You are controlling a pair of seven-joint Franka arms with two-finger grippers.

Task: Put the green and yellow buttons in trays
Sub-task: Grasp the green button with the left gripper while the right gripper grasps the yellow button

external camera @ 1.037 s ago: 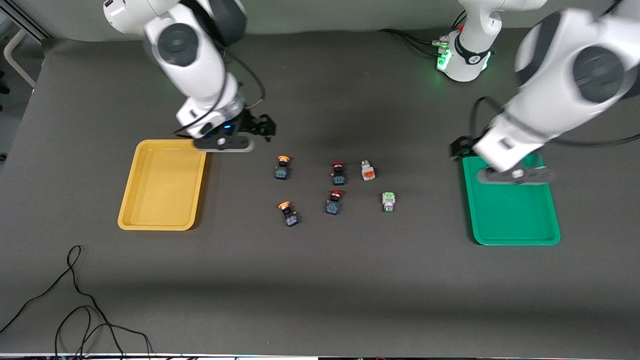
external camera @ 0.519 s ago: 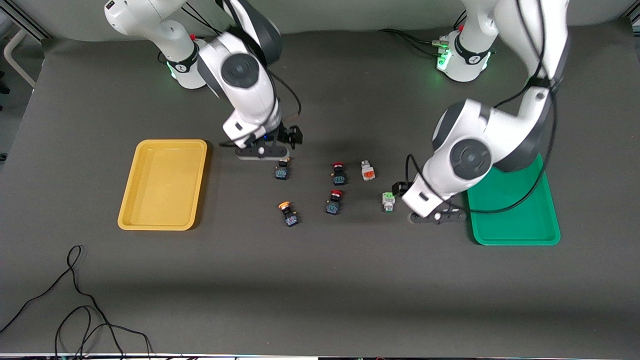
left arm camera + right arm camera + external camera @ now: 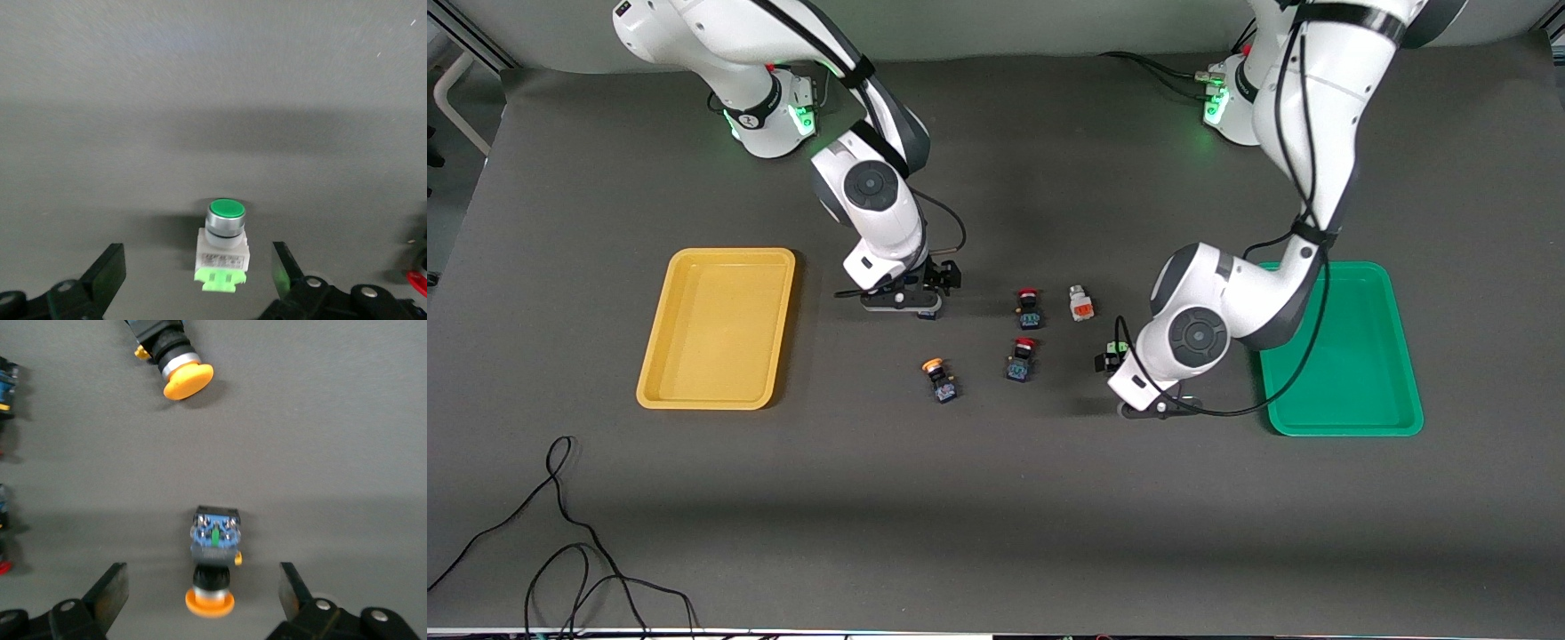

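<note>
My left gripper [image 3: 198,280] is open, low over the table, its fingers on either side of the white-bodied green button [image 3: 223,248] without touching it. In the front view the left gripper [image 3: 1129,378] covers most of that button, beside the green tray [image 3: 1352,373]. My right gripper [image 3: 200,597] is open around a yellow-capped button [image 3: 213,563] on a black-blue body. In the front view the right gripper [image 3: 916,302] sits between the yellow tray [image 3: 716,329] and the red switches. A second yellow-capped button [image 3: 940,380] [image 3: 175,360] and the white button with the orange part [image 3: 1081,304] lie free.
Two red-capped black-blue switches [image 3: 1029,308] [image 3: 1021,358] lie mid-table between the two grippers. Both trays hold nothing. A black cable [image 3: 560,542] loops near the front edge at the right arm's end.
Both arms have swung inward from the trays and come down. The left gripper now straddles the green button, the right gripper straddles a yellow-capped one. No button has moved.
</note>
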